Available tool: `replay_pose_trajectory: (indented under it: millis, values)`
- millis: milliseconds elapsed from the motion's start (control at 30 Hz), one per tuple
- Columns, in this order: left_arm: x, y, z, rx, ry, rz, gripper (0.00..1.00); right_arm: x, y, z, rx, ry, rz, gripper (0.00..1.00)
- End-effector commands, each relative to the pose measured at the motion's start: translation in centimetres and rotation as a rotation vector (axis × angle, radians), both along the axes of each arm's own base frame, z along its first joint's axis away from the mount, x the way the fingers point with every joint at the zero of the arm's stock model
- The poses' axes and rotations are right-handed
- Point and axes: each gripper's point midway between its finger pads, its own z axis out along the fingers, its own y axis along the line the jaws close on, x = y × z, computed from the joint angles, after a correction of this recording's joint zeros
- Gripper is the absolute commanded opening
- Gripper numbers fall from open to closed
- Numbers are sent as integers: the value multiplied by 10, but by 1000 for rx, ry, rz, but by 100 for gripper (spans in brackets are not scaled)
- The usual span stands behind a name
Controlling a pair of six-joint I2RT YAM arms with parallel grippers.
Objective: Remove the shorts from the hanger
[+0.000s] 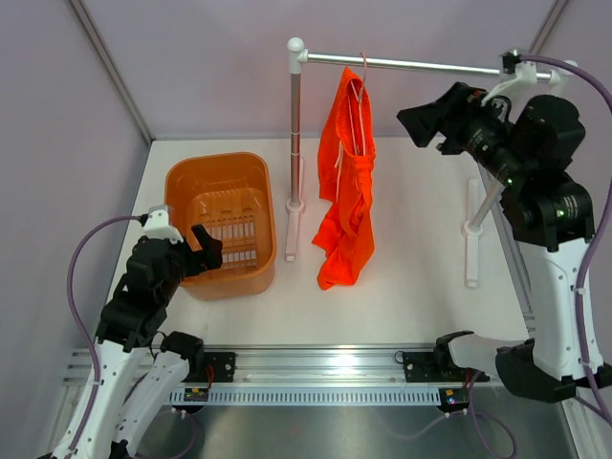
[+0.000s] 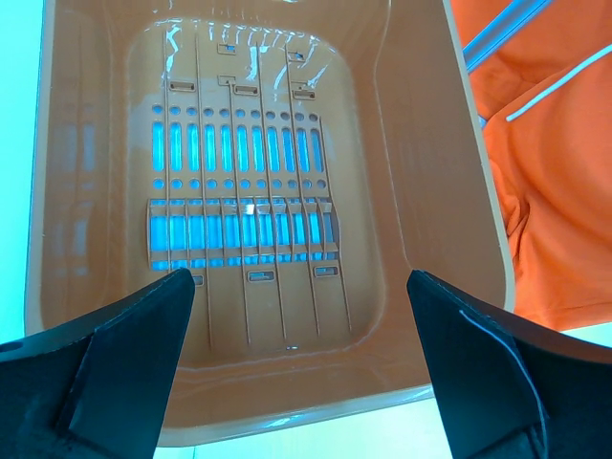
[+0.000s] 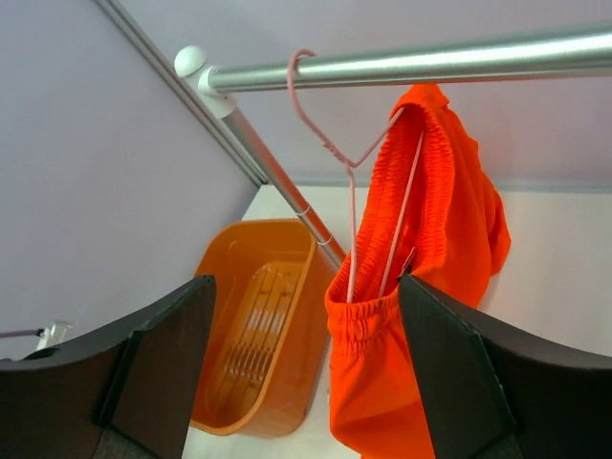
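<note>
The bright orange-red shorts hang from the pale-pink wire hanger, whose hook is over the silver rail. My right gripper is raised to the right of the shorts, just below the rail, and is open. In the right wrist view the shorts and the hanger fill the right half of the gap of the right gripper, with the waistband close to the right finger. My left gripper is open at the near edge of the basket; nothing is between its fingers.
The orange slotted basket sits left of the shorts, its wall under the left gripper. The rail's posts stand on white feet. Grey walls close the sides and back. An aluminium track runs along the near edge.
</note>
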Motion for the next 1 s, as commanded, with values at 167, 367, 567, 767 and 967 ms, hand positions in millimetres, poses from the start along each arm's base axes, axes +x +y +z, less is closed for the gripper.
replay_pose_trajectory:
  millis: [167,367,567,767,967]
  values:
    - [3,-5,19,-20,-73,-27,99,54,27,-31,-286,66,-213,79]
    - [4,-7,18,-20,-68,-37,99,95,40,-46,-364,47,-272,76]
    - [4,-8,15,-20,-59,-43,99,116,49,-58,-356,22,-294,74]
    - [5,-8,15,-18,-56,-45,99,121,56,-61,-329,-6,-289,74]
    - [6,-10,13,-17,-50,-51,99,118,61,-59,-318,-12,-276,74]
